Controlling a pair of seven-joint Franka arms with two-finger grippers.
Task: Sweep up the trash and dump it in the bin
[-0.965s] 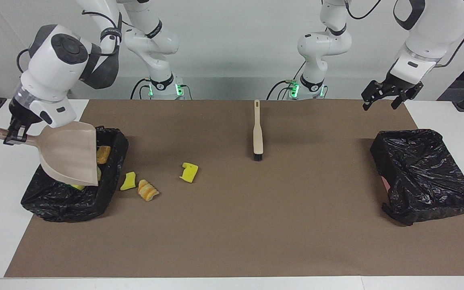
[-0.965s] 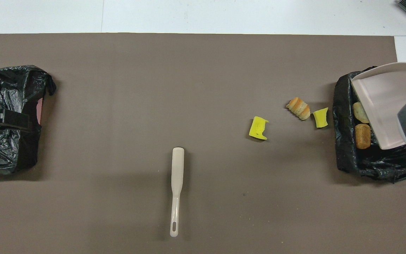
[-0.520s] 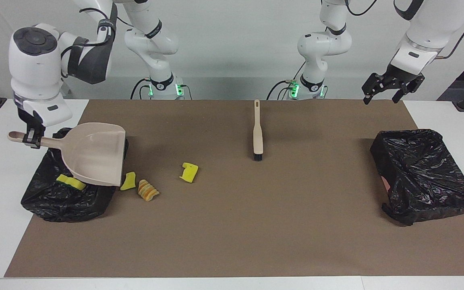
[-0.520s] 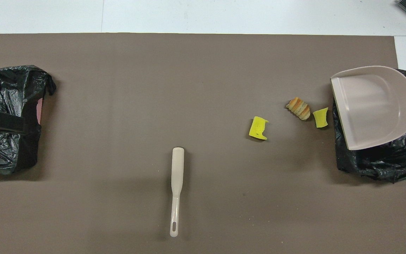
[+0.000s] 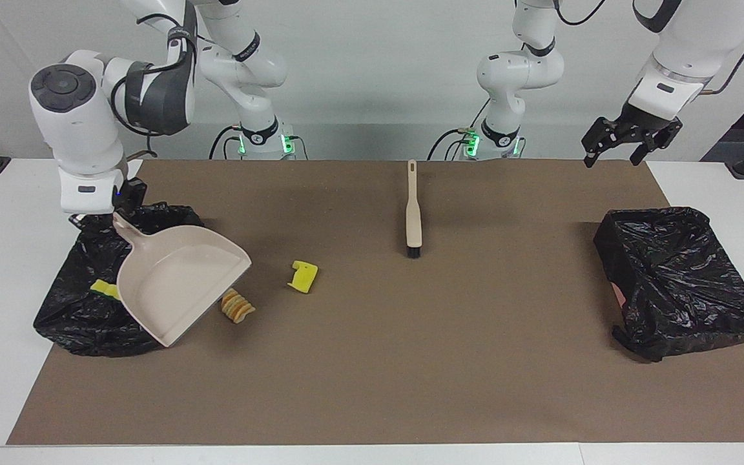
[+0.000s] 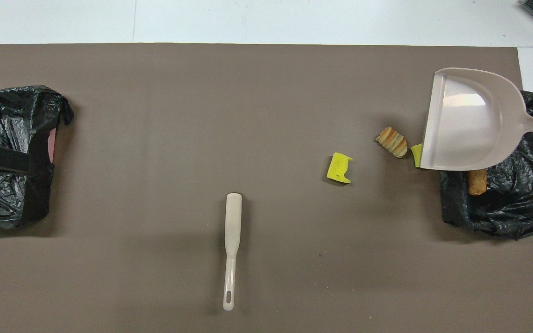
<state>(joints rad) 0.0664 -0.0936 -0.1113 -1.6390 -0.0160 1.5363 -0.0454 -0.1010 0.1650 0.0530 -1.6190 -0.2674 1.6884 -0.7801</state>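
My right gripper (image 5: pixel 108 216) is shut on the handle of the beige dustpan (image 5: pixel 178 284), which hangs level over the edge of the black-bagged bin (image 5: pixel 81 326) at the right arm's end. Loose trash lies on the mat beside it. A bread chunk (image 5: pixel 237 306) sits at the pan's lip. A yellow sponge piece (image 6: pixel 417 154) is half covered by the pan (image 6: pixel 470 120). Another yellow sponge (image 5: pixel 303 276) lies toward the table's middle. In the bin are a green-backed sponge (image 5: pixel 104 289) and a bread chunk (image 6: pixel 476 181). My left gripper (image 5: pixel 627 145) waits open, raised at the left arm's end.
The beige brush (image 5: pixel 413 210) lies on the brown mat (image 5: pixel 372 387) mid-table, bristles pointing away from the robots. A second black-bagged bin (image 5: pixel 682 278) sits at the left arm's end.
The dustpan, tipped steeply into the bin a second ago, has levelled out and swung over the mat toward the loose scraps, covering part of one yellow piece. The left gripper rose slightly.
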